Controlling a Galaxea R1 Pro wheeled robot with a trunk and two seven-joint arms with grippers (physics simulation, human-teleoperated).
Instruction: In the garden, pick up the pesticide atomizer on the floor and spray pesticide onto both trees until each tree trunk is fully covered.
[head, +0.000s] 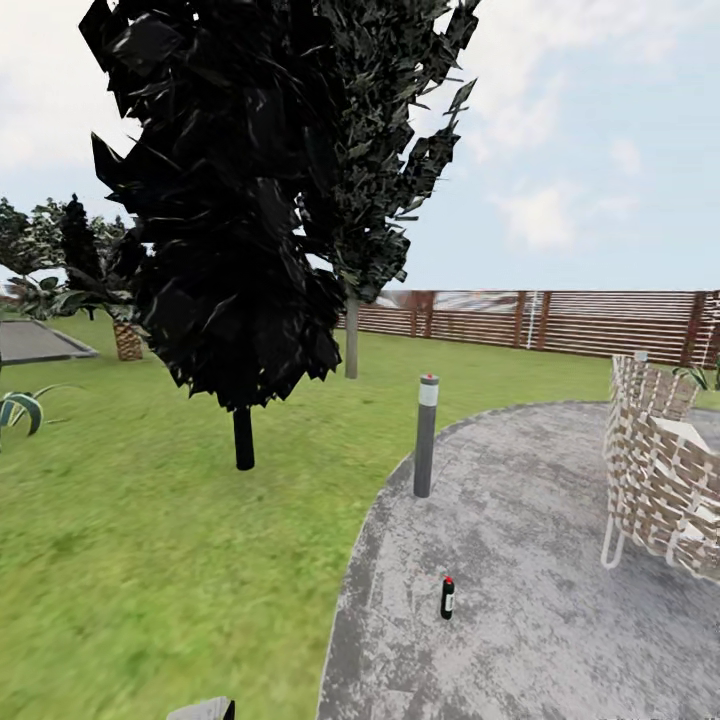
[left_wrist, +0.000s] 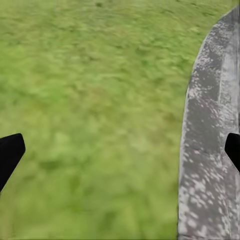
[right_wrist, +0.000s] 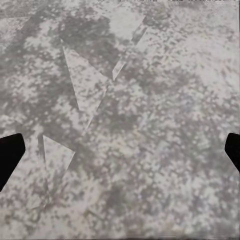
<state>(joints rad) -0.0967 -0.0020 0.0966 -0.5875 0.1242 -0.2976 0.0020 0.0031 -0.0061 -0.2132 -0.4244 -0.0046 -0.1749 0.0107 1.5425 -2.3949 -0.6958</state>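
The pesticide atomizer (head: 447, 598), a small dark bottle w/ red cap, stands upright on the grey paved patio (head: 540, 600) ahead of me, near its edge w/ the lawn (head: 150, 560) and below a grey bollard light (head: 426, 435). My left gripper (left_wrist: 120, 152) hangs wide open over the grass/paving border. My right gripper (right_wrist: 120, 152) is wide open over bare paving, both holding nothing.

I record a grey mottled paved patio (head: 560, 560) with a curved edge bordering the green grass lawn (head: 150, 560). On the paving stand a small dark spray bottle with a red cap (head: 447, 597), upright; a grey bollard light post (head: 426, 435) at the edge; and a pale woven-strap chair (head: 660, 480).
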